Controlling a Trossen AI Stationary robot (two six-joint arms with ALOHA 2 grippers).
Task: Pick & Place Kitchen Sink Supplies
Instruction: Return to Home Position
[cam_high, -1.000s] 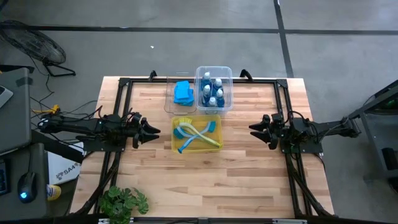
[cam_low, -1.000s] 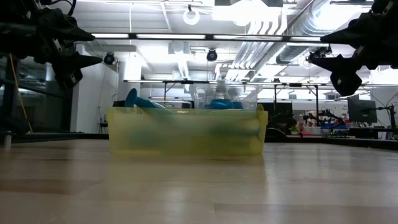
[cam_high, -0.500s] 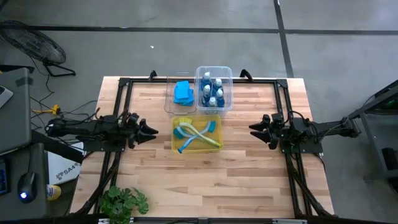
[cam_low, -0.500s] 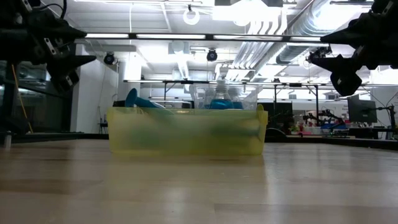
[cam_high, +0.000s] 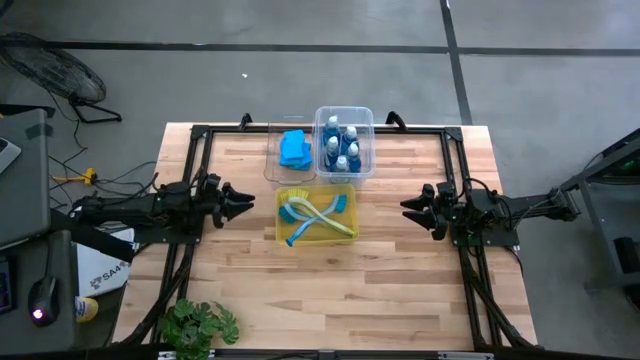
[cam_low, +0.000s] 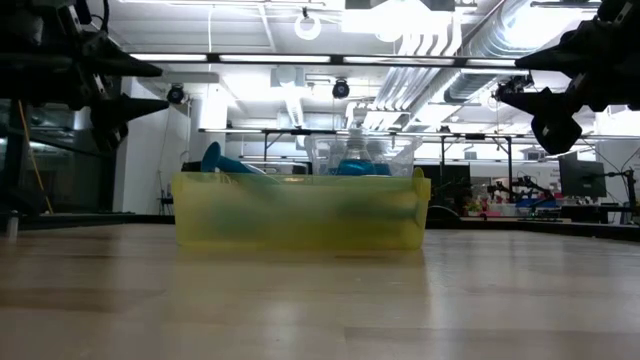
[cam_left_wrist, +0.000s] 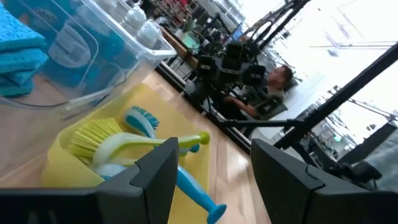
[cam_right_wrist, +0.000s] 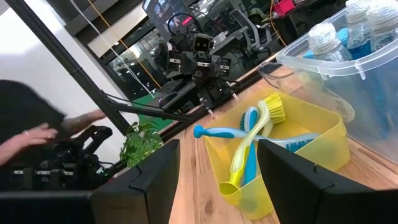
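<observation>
Several small bottles of blue liquid (cam_high: 343, 141) stand in a clear bin (cam_high: 345, 172) at the table's far middle. Blue sponges (cam_high: 293, 148) lie in a second clear bin to its left. Blue and yellow-green dish brushes (cam_high: 314, 215) lie crossed in a yellow bin (cam_high: 283, 236) in front of both. My left gripper (cam_high: 247, 198) hangs open above the table left of the yellow bin, pointing level at it, and holds nothing (cam_left_wrist: 214, 149). My right gripper (cam_high: 405, 207) hangs open right of the bin, also level, with nothing between its fingers (cam_right_wrist: 217, 146).
A green leafy plant (cam_high: 200, 324) stands at the near left corner. A black frame (cam_high: 196, 140) runs along the table's sides and far edge. Bare wood lies in front of the yellow bin. A person (cam_left_wrist: 280, 78) sits beyond the table, and a hand (cam_right_wrist: 37, 134) shows in the right wrist view.
My left gripper has swung a little toward the table's far edge and stays open above the table. The right arm and the bins have kept still.
</observation>
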